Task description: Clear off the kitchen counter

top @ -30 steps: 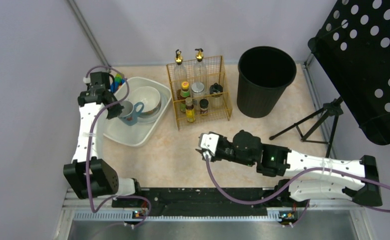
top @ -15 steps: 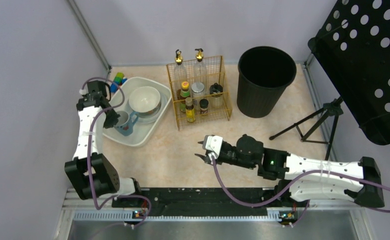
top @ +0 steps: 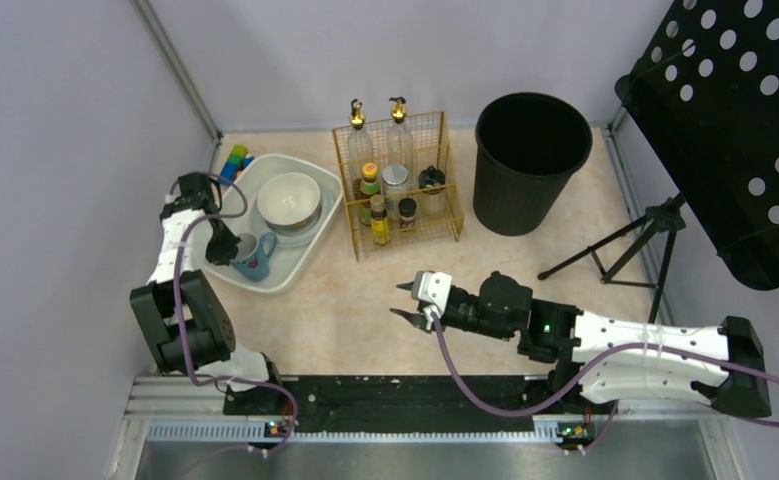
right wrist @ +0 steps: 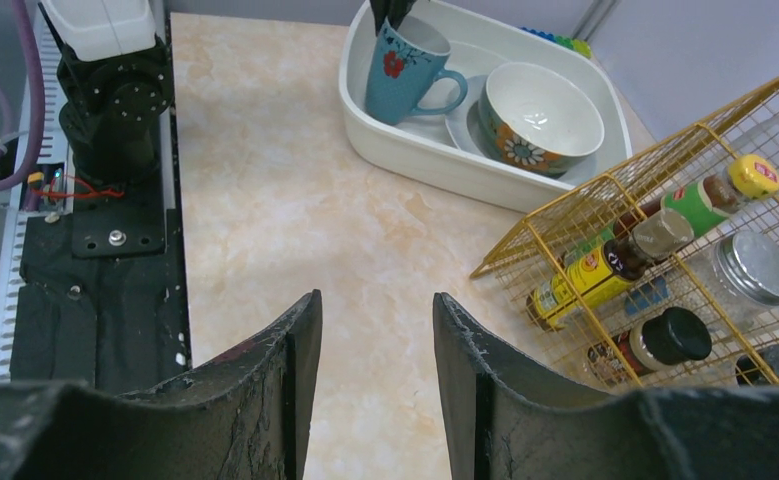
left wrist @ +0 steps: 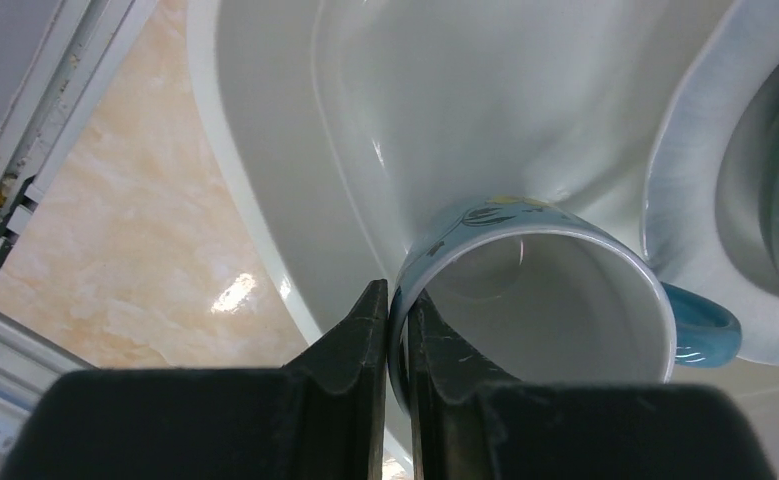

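Observation:
The beige marbled kitchen counter (top: 355, 300) holds a white oval tub (top: 283, 270) at the left. My left gripper (top: 233, 247) is shut on the rim of a blue mug (top: 252, 256), which sits in the tub's near end. The left wrist view shows one finger (left wrist: 363, 330) outside the mug (left wrist: 555, 300) wall and one inside. A floral bowl (top: 289, 200) on a plate lies beside it in the tub. My right gripper (top: 405, 300) is open and empty, high over the counter's middle, with only bare counter (right wrist: 365, 330) between its fingers.
A gold wire rack (top: 397, 185) with bottles and jars stands at the back middle. A black bin (top: 527, 160) stands at the back right. A black tripod (top: 625, 245) and a perforated black panel (top: 735, 120) are at the right. Coloured blocks (top: 235, 160) lie behind the tub.
My left gripper has lowered the blue mug toward the tub's near end. My right arm has drawn back slightly toward the near edge, jaws still open.

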